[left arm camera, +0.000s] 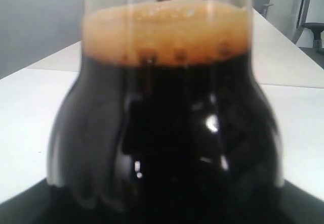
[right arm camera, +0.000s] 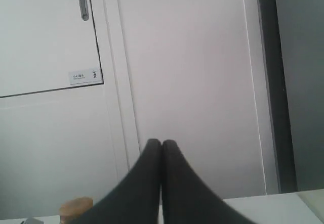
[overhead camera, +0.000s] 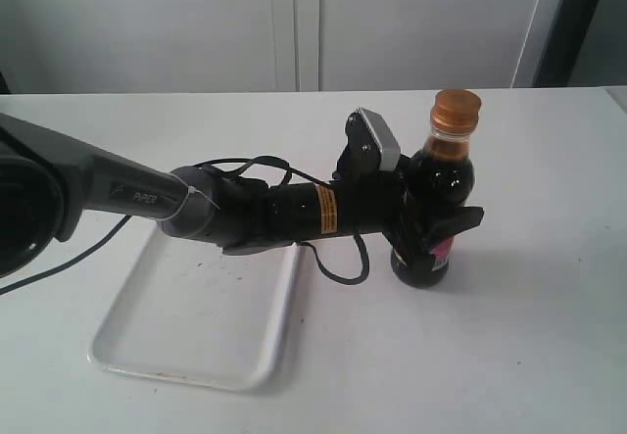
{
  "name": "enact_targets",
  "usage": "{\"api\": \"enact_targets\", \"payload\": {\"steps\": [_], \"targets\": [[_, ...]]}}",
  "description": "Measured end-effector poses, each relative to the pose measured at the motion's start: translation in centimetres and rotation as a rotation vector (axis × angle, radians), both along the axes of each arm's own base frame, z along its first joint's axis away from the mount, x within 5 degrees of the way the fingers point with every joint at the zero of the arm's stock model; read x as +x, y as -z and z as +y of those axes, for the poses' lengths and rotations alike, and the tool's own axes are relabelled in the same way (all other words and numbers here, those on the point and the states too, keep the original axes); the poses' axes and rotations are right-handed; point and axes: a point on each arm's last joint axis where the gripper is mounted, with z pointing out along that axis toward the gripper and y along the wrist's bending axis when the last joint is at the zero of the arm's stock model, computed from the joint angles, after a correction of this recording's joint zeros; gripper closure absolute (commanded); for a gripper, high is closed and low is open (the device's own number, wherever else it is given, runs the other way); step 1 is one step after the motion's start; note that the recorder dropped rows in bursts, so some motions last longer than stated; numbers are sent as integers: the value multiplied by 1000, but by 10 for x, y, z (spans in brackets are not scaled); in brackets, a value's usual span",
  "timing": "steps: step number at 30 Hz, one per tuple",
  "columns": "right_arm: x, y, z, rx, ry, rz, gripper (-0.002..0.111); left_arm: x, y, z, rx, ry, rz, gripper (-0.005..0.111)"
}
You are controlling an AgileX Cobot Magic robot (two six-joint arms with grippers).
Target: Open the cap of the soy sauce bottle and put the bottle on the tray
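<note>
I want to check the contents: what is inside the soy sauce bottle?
The soy sauce bottle holds dark liquid with orange-brown foam on top, below the closed cap. The left gripper and the label cover its lower part.

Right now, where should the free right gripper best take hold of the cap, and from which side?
Probably the cap's ribbed side wall, coming from above: it stands upright and clear over the soy sauce bottle, whose body the left gripper already clamps.

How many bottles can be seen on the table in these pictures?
1. The soy sauce bottle stands on the table, right of the tray, held by the left pincer. None other shows.
</note>
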Motion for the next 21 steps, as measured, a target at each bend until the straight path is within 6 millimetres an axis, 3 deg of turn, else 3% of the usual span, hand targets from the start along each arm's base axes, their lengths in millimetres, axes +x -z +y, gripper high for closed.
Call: {"api": "enact_targets", "payload": {"steps": [4,8,21], "targets": [[25,-37,2,-21,1,13,108,0,0,0,-1,0,0,107],[66,-64,7,-96,0,77,108,0,0,0,-3,0,15,107],[140,-43,11,-300,13,350,108,-1,0,0,-1,12,18,107]]}}
